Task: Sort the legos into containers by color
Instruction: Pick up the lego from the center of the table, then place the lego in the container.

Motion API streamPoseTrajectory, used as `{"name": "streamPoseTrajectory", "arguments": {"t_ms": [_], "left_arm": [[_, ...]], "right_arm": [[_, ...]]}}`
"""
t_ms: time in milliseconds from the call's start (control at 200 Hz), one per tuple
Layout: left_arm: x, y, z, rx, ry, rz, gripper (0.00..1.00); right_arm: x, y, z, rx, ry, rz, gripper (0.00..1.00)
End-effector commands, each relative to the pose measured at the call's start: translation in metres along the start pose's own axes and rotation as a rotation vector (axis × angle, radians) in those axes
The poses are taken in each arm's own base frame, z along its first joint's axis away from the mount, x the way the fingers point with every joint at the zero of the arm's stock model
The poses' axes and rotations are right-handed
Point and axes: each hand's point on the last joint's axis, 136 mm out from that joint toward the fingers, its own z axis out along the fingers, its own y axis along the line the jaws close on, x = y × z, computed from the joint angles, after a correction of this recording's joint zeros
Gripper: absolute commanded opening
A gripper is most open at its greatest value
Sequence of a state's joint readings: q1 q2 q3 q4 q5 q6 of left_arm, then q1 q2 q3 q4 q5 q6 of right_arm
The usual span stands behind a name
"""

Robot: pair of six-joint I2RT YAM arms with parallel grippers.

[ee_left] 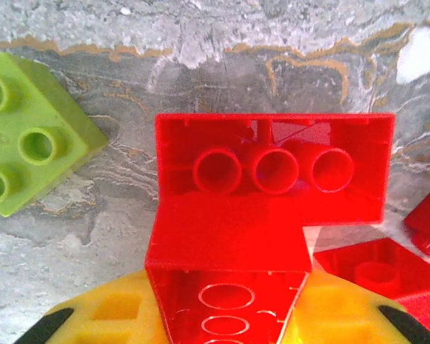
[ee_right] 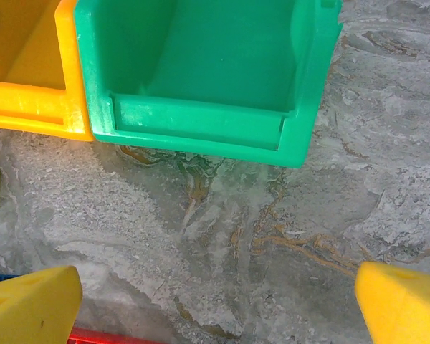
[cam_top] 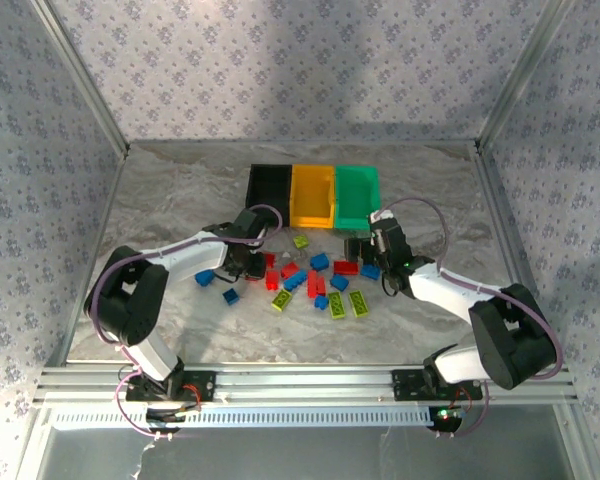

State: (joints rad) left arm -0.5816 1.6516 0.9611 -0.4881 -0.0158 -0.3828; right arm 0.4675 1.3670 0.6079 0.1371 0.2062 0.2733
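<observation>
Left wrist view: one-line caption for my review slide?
The left end effector shut on a red lego, hollow underside showing, with a yellow-green lego beside it on the marble tabletop.

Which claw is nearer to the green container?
Right. The right claw is open just in front of the green container; the left claw is farther away, shut on a red lego in front of the black container.

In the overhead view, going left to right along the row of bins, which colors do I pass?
black bin → orange-yellow bin → green bin
</observation>
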Motion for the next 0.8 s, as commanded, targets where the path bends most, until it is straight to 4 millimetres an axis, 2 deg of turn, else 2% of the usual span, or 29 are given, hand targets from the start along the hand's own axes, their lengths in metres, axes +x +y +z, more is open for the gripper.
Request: {"name": "streamPoseTrajectory", "arguments": {"t_ms": [0, 240, 330, 440, 570, 795], "left_arm": [[-0.013, -0.008, -0.017, 0.021, -0.052, 0.02, 0.28], [-0.043, -0.015, -0.059, 0.042, -0.178, 0.02, 0.25], [-0.062, -0.019, -0.071, 0.036, -0.214, 0.042, 0.24], [-0.093, -0.017, -0.079, 0.01, -0.235, 0.063, 0.24], [-0.134, -0.014, -0.078, -0.001, -0.223, 0.049, 0.24], [-0.187, -0.01, -0.047, -0.059, -0.134, 0.075, 0.25]], "right_arm": [[-0.008, 0.0, -0.002, 0.022, -0.016, -0.004, 1.0], [-0.007, 0.0, 0.0, 0.029, -0.011, -0.004, 1.0], [-0.007, 0.0, 0.001, 0.037, -0.011, -0.007, 1.0], [-0.013, -0.011, -0.008, 0.099, -0.041, 0.024, 1.0], [-0.011, -0.017, -0.01, 0.11, -0.06, 0.045, 1.0], [-0.012, -0.025, -0.009, 0.133, -0.056, 0.061, 1.0]]}}
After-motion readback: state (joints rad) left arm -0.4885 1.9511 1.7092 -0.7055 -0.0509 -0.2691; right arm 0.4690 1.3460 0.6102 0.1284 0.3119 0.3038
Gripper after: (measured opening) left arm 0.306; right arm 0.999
